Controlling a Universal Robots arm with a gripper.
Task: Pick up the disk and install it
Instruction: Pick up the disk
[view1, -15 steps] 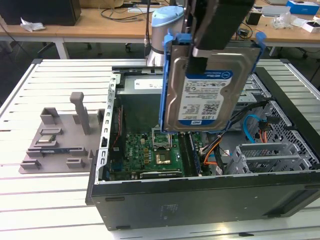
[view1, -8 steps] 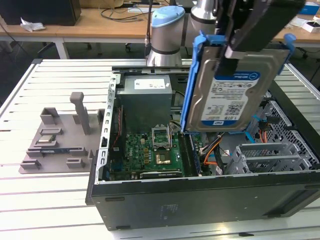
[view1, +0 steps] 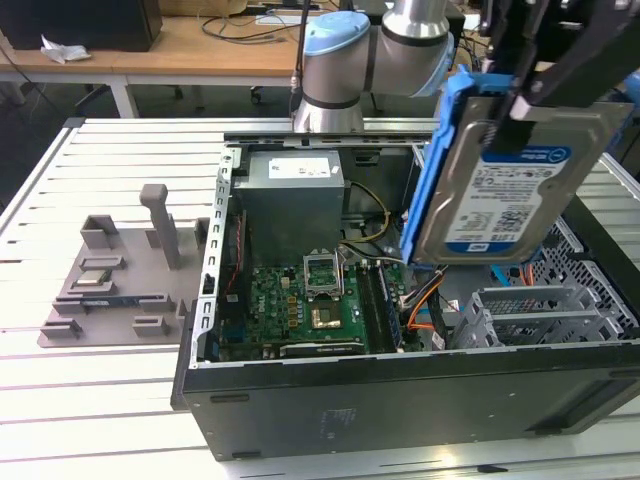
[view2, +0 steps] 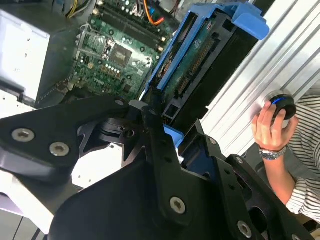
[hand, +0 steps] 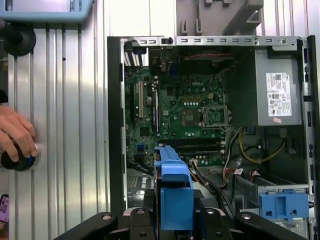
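Pinched tight in my claw (view1: 515, 110), the disk (view1: 510, 190) hangs tilted in the upper right of the exterior view, label facing out, blue rails (view1: 430, 170) on, above the open computer case (view1: 400, 400). Lower in the frame lie the motherboard (view1: 290, 300) and, farther back, the grey power supply (view1: 290, 200).

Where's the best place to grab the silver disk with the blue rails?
Its upper end, from above, a finger on each flat face, as the gripper seems to hold the disk. It is thin and hangs on edge above the computer case, so the broad faces give most grip.
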